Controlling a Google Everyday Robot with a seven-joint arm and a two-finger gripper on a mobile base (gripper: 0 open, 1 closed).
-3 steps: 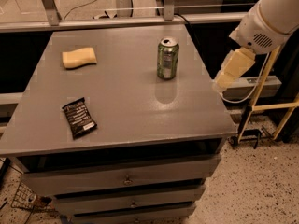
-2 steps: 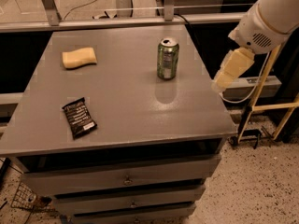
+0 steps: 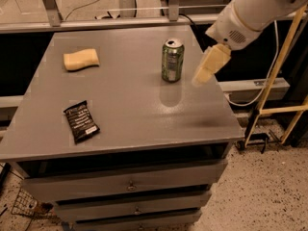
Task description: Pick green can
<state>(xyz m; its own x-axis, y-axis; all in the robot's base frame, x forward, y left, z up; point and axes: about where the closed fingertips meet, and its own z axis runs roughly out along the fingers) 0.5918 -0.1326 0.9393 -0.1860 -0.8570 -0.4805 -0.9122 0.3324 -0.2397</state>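
The green can (image 3: pixel 172 60) stands upright on the grey table (image 3: pixel 125 109), right of centre toward the back, silver top up. My gripper (image 3: pixel 206 70) hangs from the white arm at the upper right. Its pale fingers (image 3: pixel 211 62) point down and left, just right of the can and apart from it, above the table's right side. Nothing is in it.
A yellow sponge (image 3: pixel 81 59) lies at the back left of the table. A black snack packet (image 3: pixel 81 121) lies at the front left. Drawers run below the table's front edge. A yellow frame (image 3: pixel 284 71) and cables stand to the right of the table.
The gripper has moved left, from beyond the table's right edge to just beside the can. The can, sponge and packet have not moved.
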